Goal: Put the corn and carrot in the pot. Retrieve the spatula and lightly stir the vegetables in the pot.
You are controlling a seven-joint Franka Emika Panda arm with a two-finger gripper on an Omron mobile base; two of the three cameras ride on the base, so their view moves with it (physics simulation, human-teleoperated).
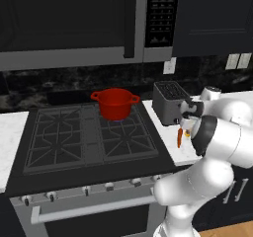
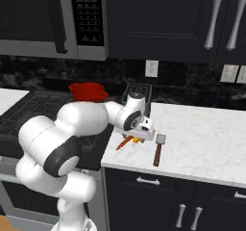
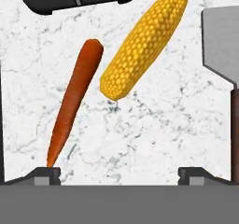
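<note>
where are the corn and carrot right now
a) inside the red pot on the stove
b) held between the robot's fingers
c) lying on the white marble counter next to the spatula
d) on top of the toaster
c: the hand view shows the corn and the carrot lying loose on the marble counter, with the spatula alongside; the pot stands on the stove, away from them.

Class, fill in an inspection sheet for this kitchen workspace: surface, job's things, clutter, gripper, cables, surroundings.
Surface: white marble counter beside black stove.
Job's things: red pot on a rear burner; carrot, corn and spatula lying on the counter.
Clutter: toaster at the counter's back.
Gripper: gripper open, above carrot and corn.
Cables: nothing seen.
Surroundings: microwave, dark cabinets, wall outlets.
</note>
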